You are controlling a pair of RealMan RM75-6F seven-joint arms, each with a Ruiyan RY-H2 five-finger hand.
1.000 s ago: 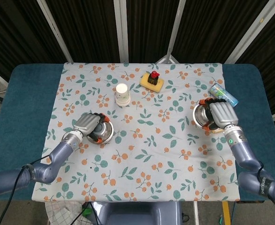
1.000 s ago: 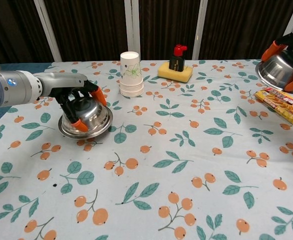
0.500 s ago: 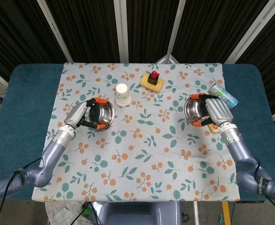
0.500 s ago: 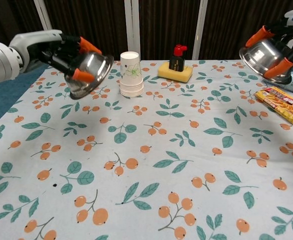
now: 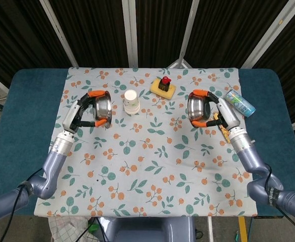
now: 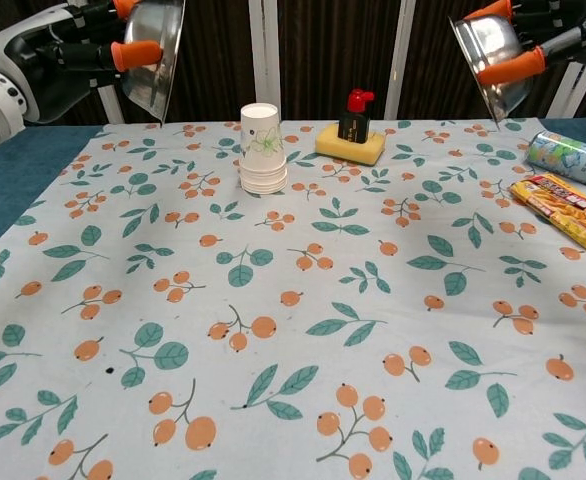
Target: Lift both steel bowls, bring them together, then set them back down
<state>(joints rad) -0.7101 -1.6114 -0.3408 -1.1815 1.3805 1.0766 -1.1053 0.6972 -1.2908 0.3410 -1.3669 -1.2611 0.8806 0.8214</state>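
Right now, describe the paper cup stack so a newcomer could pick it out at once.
Start at the floral tablecloth and go to its far edge. Left of centre there, the white paper cup stack stands upright, just left of the yellow sponge with a small dark red-capped bottle on it. It is the only white upright thing on the cloth.

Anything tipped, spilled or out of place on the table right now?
Nothing spilled. Both steel bowls are held off the table, tipped on edge with openings facing each other: left bowl in the left robot hand, right bowl in the right robot hand.
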